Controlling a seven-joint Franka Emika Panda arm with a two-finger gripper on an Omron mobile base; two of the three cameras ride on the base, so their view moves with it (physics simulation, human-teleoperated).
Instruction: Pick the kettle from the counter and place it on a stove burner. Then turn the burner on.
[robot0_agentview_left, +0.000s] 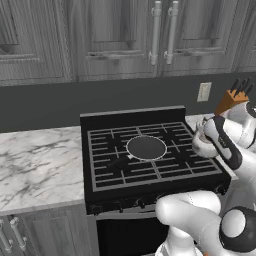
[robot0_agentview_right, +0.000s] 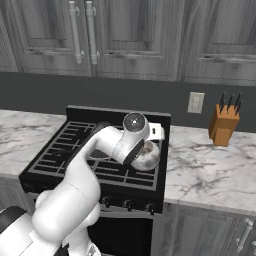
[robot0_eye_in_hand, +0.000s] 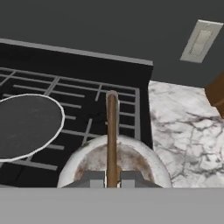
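Pincer: the gripper (robot0_eye_in_hand: 112, 178) has its two fingers drawn in tight on the thin arched handle (robot0_eye_in_hand: 112, 131) of the kettle (robot0_eye_in_hand: 131, 164), one pad on each side of the bar, near its top.
Kettle place: held up in the air over the right side of the stove (robot0_agentview_left: 100, 120), above the right-hand burner (robot0_eye_in_hand: 124, 118) and near the seam with the counter (robot0_eye_in_hand: 183, 135); in the right base view its shiny body (robot0_agentview_right: 147, 156) hangs just under the wrist.
Kettle build: squat, rounded, polished silver, rigid; the handle reads brownish in the hand view.
Handling, as I judge it: probably light if empty, but hung from a narrow bar it can swing or tip. The smooth metal looks slippery, so the top of the arch is the best hold.
Burner: grey cast-iron bars, straight and crossing, over a black cooktop; an uneven seat, so the base should land flat across the bars.
Disc: a round flat dark disc (robot0_agentview_left: 146, 148) with pale rim lies at the stove's middle, left of the kettle.
Counter: white marble, grey veins.
Further out: wooden knife block (robot0_agentview_right: 223, 125), pale outlet (robot0_agentview_right: 195, 102) on the dark wall.
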